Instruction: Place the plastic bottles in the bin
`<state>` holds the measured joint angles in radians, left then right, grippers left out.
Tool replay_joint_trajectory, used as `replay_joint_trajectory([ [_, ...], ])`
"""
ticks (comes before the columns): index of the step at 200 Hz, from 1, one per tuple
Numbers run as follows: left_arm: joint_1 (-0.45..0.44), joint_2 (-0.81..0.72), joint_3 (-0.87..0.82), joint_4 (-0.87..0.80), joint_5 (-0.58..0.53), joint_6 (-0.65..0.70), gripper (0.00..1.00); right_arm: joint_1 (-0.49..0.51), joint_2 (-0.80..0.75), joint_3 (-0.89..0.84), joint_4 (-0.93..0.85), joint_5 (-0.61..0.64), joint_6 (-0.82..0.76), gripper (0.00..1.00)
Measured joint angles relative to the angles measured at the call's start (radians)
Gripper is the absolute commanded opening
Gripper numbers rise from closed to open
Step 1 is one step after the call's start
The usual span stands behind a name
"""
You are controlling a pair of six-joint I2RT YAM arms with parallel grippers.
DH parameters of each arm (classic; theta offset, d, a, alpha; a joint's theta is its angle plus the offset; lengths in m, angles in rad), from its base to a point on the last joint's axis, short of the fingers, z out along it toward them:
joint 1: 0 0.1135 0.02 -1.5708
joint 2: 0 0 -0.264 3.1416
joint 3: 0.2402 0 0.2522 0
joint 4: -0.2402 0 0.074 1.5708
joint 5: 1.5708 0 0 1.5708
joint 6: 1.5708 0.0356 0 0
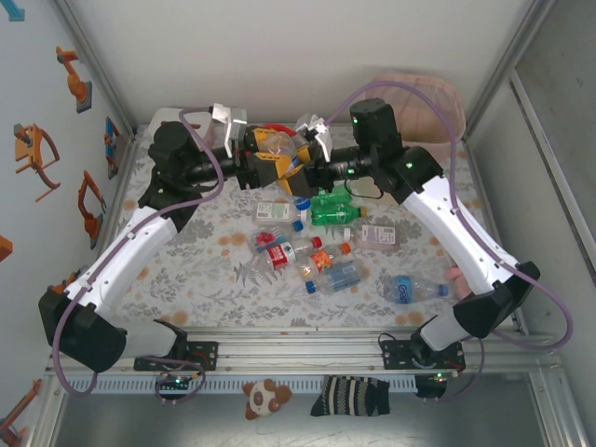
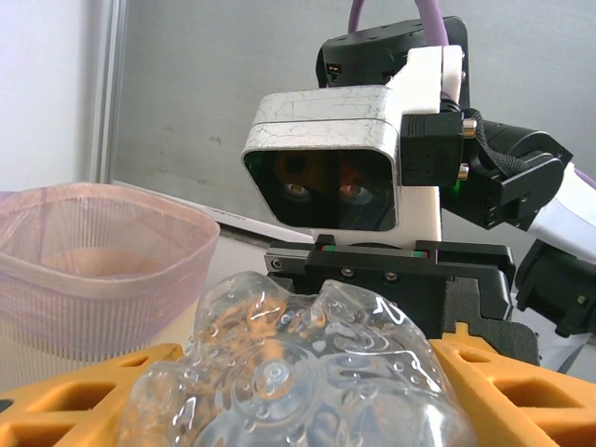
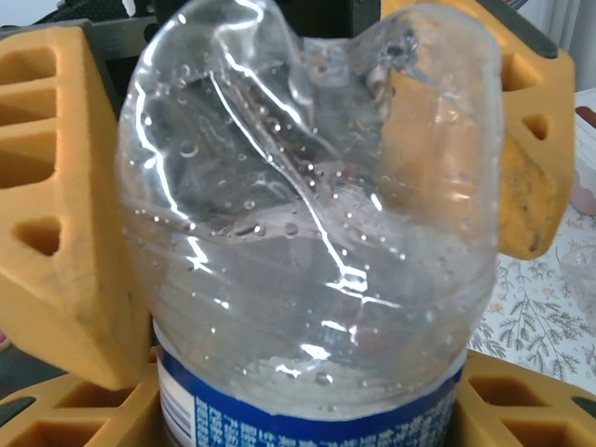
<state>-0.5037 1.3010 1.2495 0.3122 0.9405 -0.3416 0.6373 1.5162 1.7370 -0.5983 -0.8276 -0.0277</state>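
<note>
Above the back middle of the table, my left gripper [image 1: 276, 160] and right gripper [image 1: 304, 156] meet nose to nose around one clear plastic bottle [image 1: 290, 155] with a blue label. In the right wrist view the labelled part of the bottle [image 3: 307, 279] sits between my right gripper's [image 3: 307, 424] orange fingers, and the left gripper's fingers [image 3: 56, 186] press its crumpled end from both sides. The left wrist view shows that bottle end [image 2: 289, 372] between my left gripper [image 2: 291, 414]. Several more bottles lie on the table, among them a green one [image 1: 333, 212]. The bin [image 1: 438, 98] stands at the back right.
The bin's pink-lined rim [image 2: 93, 251] shows right of the held bottle. A white box [image 1: 168, 116] sits at the back left and a red-orange toy [image 1: 275, 128] behind the grippers. A plush toy [image 1: 264, 398] and a striped sock [image 1: 352, 396] lie below the front rail.
</note>
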Motion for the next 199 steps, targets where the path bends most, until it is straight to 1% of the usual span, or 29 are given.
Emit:
replay_joint_trajectory([
  [47,0.016,-0.039,-0.012,-0.010,-0.087,0.005,0.79,0.000,-0.001,0.006,-0.001,0.038,-0.001,0.53],
  [72,0.031,-0.080,-0.039,-0.013,-0.132,0.006,0.81,-0.010,-0.002,0.006,-0.003,0.066,-0.001,0.53],
  [91,0.042,-0.107,-0.059,-0.013,-0.162,0.006,0.81,-0.037,-0.004,0.011,-0.011,0.097,0.003,0.53],
  [109,0.050,-0.124,-0.079,-0.014,-0.190,0.006,0.81,-0.083,-0.004,0.027,-0.016,0.134,0.021,0.52],
  [131,0.058,-0.136,-0.098,-0.014,-0.222,0.006,0.81,-0.161,-0.003,0.053,-0.008,0.202,0.084,0.52],
  [163,0.061,-0.147,-0.116,-0.014,-0.254,0.006,0.81,-0.293,0.023,0.125,0.014,0.324,0.220,0.51],
  [199,0.061,-0.153,-0.129,0.001,-0.267,0.002,0.81,-0.434,0.087,0.166,0.090,0.450,0.421,0.49],
])
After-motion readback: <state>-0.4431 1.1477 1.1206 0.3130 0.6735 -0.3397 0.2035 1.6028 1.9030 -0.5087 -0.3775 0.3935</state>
